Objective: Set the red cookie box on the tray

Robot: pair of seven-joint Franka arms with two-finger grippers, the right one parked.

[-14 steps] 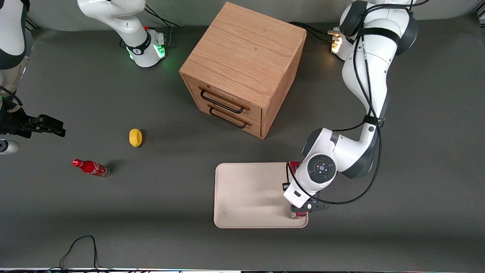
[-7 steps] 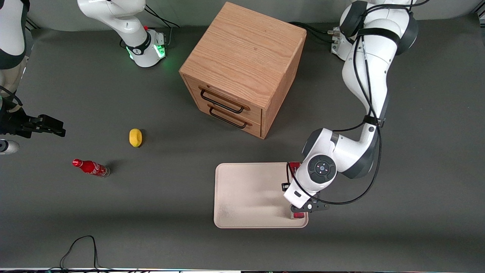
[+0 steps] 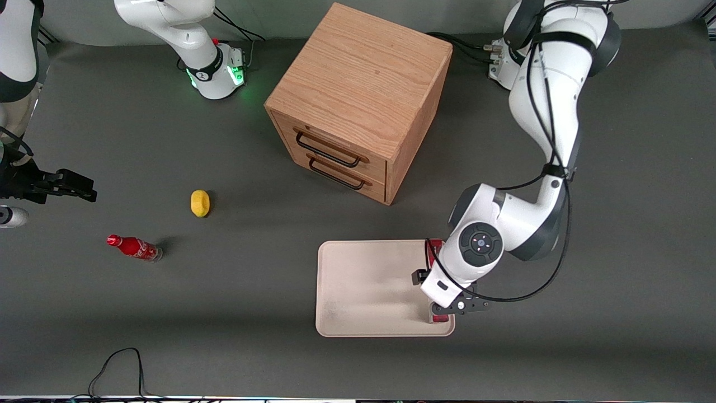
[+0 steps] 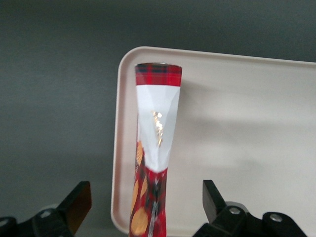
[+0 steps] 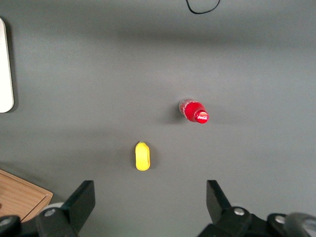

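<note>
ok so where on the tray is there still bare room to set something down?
Most of the tray is bare: the whole stretch from the edge toward the parked arm up to the red cookie box. The box lies along the edge toward the working arm, with the gripper over it, fingers open and apart from it. That strip is crowded.

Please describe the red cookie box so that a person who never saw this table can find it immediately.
Find the wooden cabinet; nearer the camera lies a pale tray. Along the tray's edge toward the working arm's end lies the red cookie box, under the open pincer. Unlike the small red bottle, it is long, slim, with white panels.
</note>
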